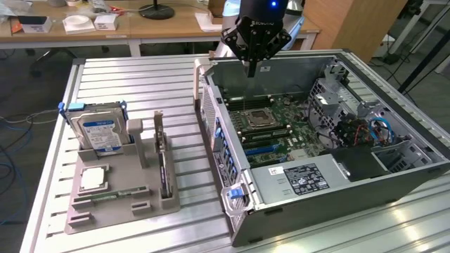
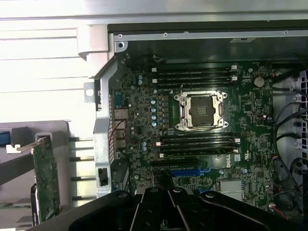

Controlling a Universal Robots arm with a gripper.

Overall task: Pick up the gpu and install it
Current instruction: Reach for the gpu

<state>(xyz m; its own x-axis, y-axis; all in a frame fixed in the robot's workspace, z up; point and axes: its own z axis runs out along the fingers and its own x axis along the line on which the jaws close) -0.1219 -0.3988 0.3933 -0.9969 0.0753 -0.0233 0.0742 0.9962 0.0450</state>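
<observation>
The gpu (image 1: 163,158) stands on edge in a slot of the grey holder (image 1: 105,219), on the exterior view's left of the open computer case (image 1: 351,187). In the wrist view the gpu (image 2: 46,180) shows a green face with a metal bracket at one end. My gripper (image 1: 250,71) hangs over the far end of the case, above the motherboard (image 1: 274,124), well away from the gpu. Its fingers are shut with nothing between them. The dark gripper (image 2: 168,199) also sits in front of the motherboard (image 2: 202,120) in the wrist view.
The holder also carries a silver hard drive (image 1: 98,132) with a blue-white label, a processor chip (image 1: 94,178) and a narrow memory stick (image 1: 113,196). Cables and a drive cage (image 1: 365,132) fill the case's right side. A blue slot (image 2: 190,172) lies on the board. Desks stand behind.
</observation>
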